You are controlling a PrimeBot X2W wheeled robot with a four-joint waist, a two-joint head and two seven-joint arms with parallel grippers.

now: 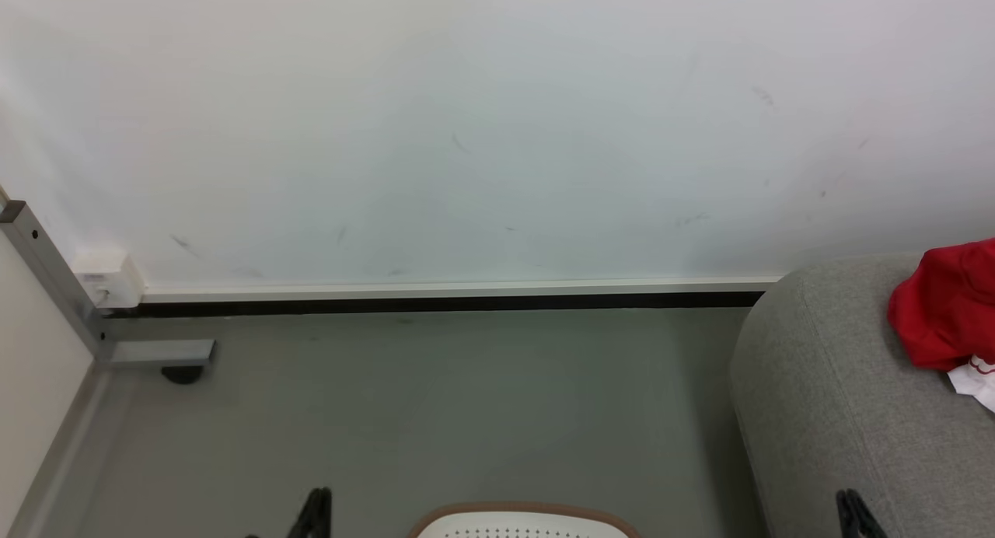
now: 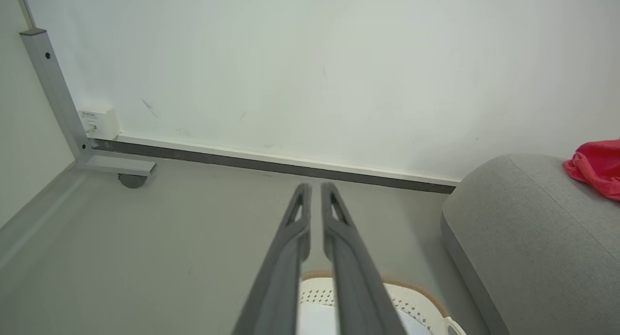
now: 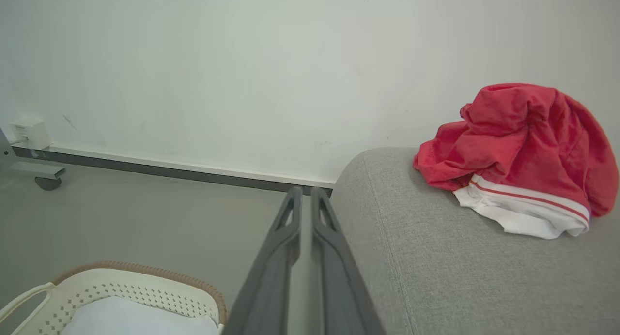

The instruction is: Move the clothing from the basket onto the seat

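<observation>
Crumpled red clothing [image 3: 528,136], white-striped hem, on the seat [image 3: 460,277]; left gripper [image 2: 315,185] and right gripper [image 3: 306,190] pinched together

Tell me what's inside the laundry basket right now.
A pale white cloth lies inside the basket. Anything beneath it is covered, and the basket's near part is cut off. The red clothing sits on the seat.
</observation>
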